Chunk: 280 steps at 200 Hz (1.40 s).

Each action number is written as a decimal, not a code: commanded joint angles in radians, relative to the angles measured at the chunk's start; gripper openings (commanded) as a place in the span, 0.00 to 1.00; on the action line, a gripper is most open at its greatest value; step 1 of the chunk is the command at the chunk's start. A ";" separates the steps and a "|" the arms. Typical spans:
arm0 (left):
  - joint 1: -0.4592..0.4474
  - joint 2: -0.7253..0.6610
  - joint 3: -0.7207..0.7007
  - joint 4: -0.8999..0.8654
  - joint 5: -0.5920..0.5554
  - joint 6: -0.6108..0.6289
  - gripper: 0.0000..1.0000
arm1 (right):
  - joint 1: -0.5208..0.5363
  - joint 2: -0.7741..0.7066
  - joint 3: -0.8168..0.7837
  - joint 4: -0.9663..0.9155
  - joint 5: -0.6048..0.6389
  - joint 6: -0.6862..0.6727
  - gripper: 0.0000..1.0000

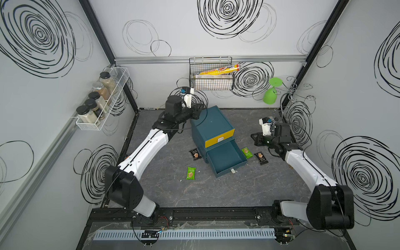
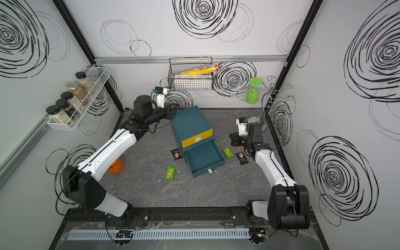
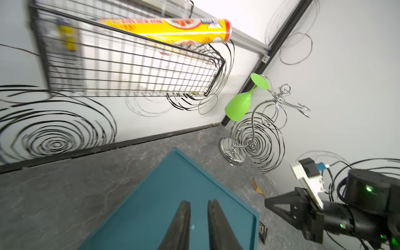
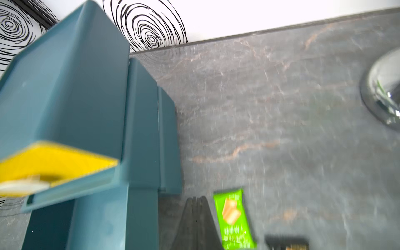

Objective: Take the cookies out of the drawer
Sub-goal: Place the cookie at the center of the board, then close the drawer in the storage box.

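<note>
Both top views: on the worktop (image 1: 173, 194) around the teal cabinet (image 1: 211, 123), w/ bottom drawer (image 1: 225, 159) pulled out, lay black packet (image 1: 195, 154) & green packet (image 1: 191, 173) on the left arm's side, 2nd green packet (image 1: 247, 152) & 2nd black packet (image 1: 261, 158) near the right hand (image 1: 253, 137), all well apart from the left hand (image 1: 200, 109) over the cabinet's back corner. Left wrist: left hand (image 3: 199, 202) was slightly spread, gripping nothing, above the cabinet top. Right wrist: right hand (image 4: 197, 198) was pressed together, empty, 2nd green packet (image 4: 232, 218) just beside its tips, cabinet wall on the other side.
</note>
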 commanded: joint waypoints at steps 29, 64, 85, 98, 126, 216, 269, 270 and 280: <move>-0.024 0.236 0.170 -0.108 0.080 0.066 0.09 | 0.001 -0.276 -0.241 0.007 -0.102 0.143 0.00; -0.043 0.318 0.206 -0.141 0.111 0.087 0.04 | 0.039 -0.503 -0.380 -0.007 -0.157 0.236 0.00; -0.048 0.343 0.199 -0.148 0.115 0.082 0.02 | 0.143 -0.598 -0.432 -0.028 -0.108 0.311 0.00; -0.056 0.348 0.190 -0.148 0.107 0.086 0.02 | 0.227 -0.636 -0.450 -0.059 -0.055 0.364 0.00; -0.065 0.359 0.184 -0.154 0.100 0.088 0.01 | 0.351 -0.723 -0.449 -0.197 0.039 0.416 0.00; -0.066 0.354 0.129 -0.161 0.102 0.111 0.00 | 0.447 -0.496 -0.548 0.150 0.021 0.485 0.00; -0.059 0.344 0.099 -0.154 0.107 0.118 0.00 | 0.475 -0.314 -0.514 0.375 0.039 0.513 0.00; -0.058 0.344 0.098 -0.154 0.108 0.118 0.00 | 0.475 -0.309 -0.514 0.383 0.039 0.514 0.00; -0.054 0.344 0.091 -0.151 0.113 0.117 0.00 | 0.479 -0.278 -0.519 0.441 0.039 0.528 0.00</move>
